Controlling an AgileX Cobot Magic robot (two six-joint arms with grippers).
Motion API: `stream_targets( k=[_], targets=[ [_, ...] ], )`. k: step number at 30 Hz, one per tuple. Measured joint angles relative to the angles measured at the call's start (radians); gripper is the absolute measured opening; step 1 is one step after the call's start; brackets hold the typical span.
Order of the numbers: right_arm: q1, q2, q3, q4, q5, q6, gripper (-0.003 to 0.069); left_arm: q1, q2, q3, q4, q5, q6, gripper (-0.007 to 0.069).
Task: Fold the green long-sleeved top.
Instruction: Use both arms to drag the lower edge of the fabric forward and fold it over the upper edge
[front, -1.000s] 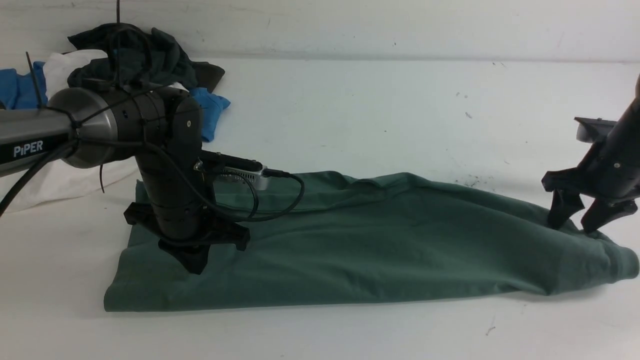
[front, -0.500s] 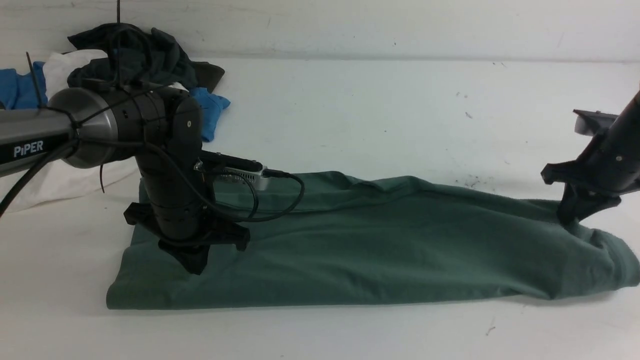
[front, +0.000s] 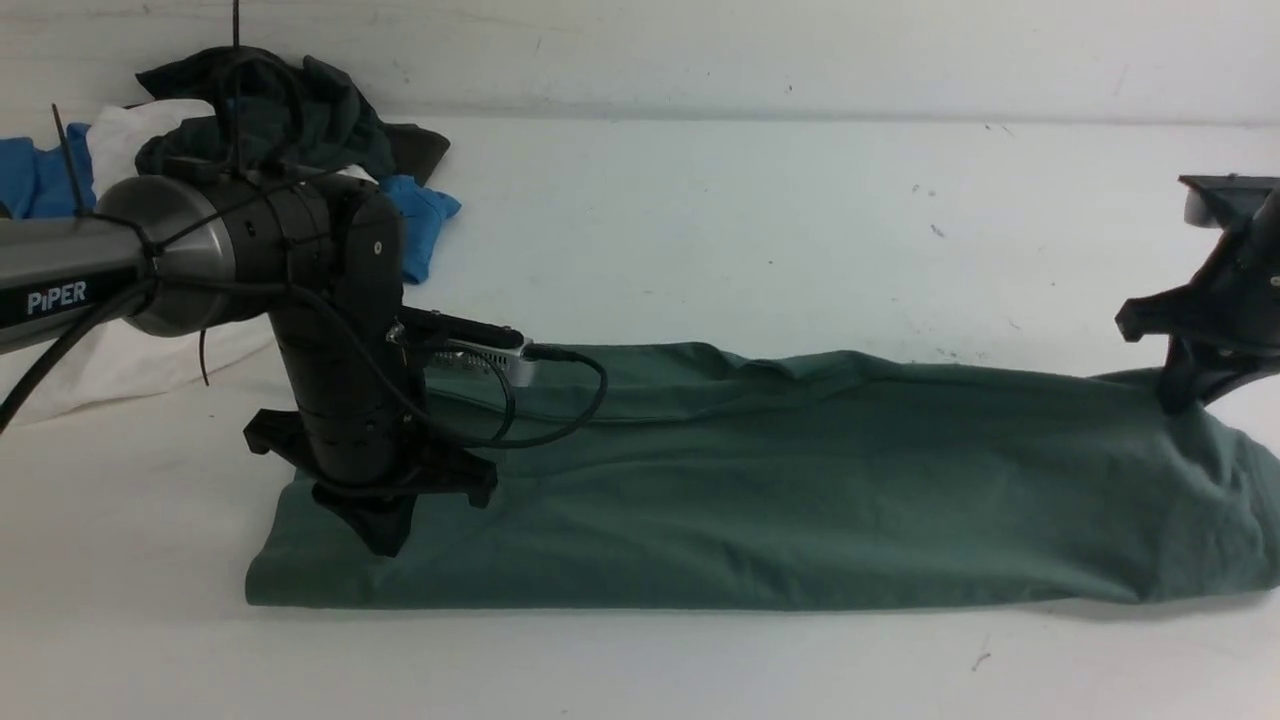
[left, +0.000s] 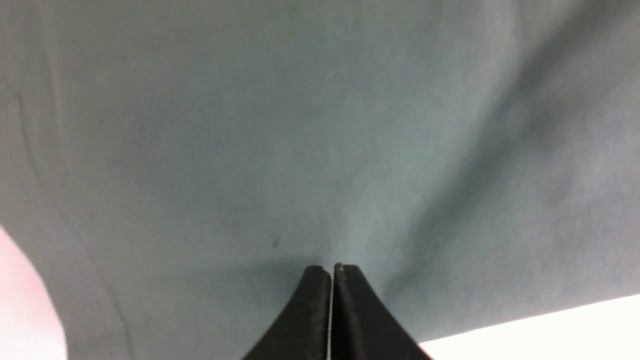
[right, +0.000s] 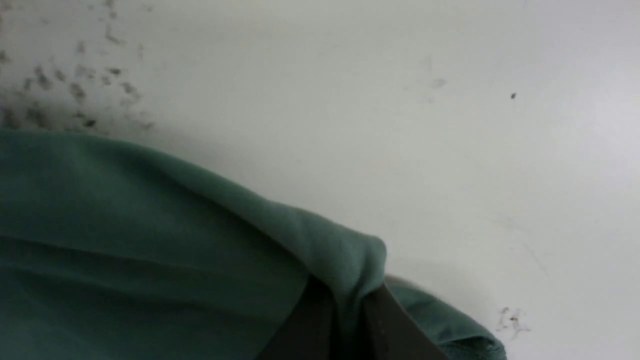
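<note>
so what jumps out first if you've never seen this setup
The green long-sleeved top lies stretched across the foreground, the left gripper shut on its left end, the right gripper pinching up its right end. A pile of dark, blue and white clothes sits far left, behind the left arm.

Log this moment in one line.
left tool: shut, tips against green long-sleeved top | right tool: shut on top's right end, fabric bunched between jaws
</note>
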Motion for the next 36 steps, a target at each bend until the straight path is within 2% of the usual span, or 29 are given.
stream_targets(
  k=[4,7,8,11,14,18,20,22,23,24,25,27,29,31,36],
  targets=[
    [0.000,0.015,-0.001,-0.035,-0.022,0.032,0.0095,0.000,0.000,0.000,-0.001,0.003,0.000,-0.0004],
    [0.001,0.022,-0.004,-0.102,-0.037,0.108,0.0211,0.000,0.000,0.000,-0.001,0.007,0.001,-0.0004],
    [0.001,0.022,-0.005,-0.112,-0.032,0.123,0.0218,0.000,0.000,-0.001,-0.001,0.006,0.002,-0.0004],
    [0.003,0.017,-0.043,-0.170,-0.004,0.211,0.0303,0.000,0.000,-0.024,-0.001,0.043,0.001,-0.0004],
    [0.005,-0.030,-0.060,-0.182,-0.003,0.219,0.0335,0.000,0.000,-0.069,-0.001,0.060,-0.006,-0.0004],
    [0.011,-0.112,-0.063,-0.166,0.000,0.217,0.0340,0.000,0.000,-0.134,-0.003,0.068,-0.009,-0.0004],
    [0.011,-0.151,-0.064,-0.115,0.004,0.215,0.0330,0.000,0.000,-0.162,-0.010,0.076,-0.009,-0.0004],
    [0.019,-0.186,-0.064,0.016,0.010,0.169,0.0282,0.000,0.015,-0.218,-0.043,0.075,-0.009,-0.0004],
    [0.023,-0.187,-0.065,0.027,0.010,0.160,0.0271,0.000,0.018,-0.223,-0.046,0.075,-0.009,-0.0004],
    [0.044,-0.190,-0.065,0.111,0.012,0.095,0.0225,0.000,0.049,-0.273,-0.084,0.076,0.000,-0.0004],
    [0.048,-0.190,-0.065,0.120,0.012,0.077,0.0209,0.000,0.054,-0.279,-0.089,0.076,0.005,-0.0004],
    [0.096,-0.188,-0.065,0.211,0.012,-0.013,0.0111,0.000,0.128,-0.358,-0.148,0.092,0.060,-0.0004],
    [0.135,-0.188,-0.065,0.251,0.012,-0.058,0.0035,0.000,0.188,-0.429,-0.179,0.116,0.110,-0.0004],
    [0.170,-0.188,-0.065,0.270,0.012,-0.078,0.0000,0.000,0.261,-0.507,-0.190,0.136,0.146,-0.0004],
    [0.198,-0.188,-0.065,0.275,0.014,-0.084,-0.0013,0.000,0.382,-0.626,-0.195,0.136,0.160,-0.0004]
  ],
)
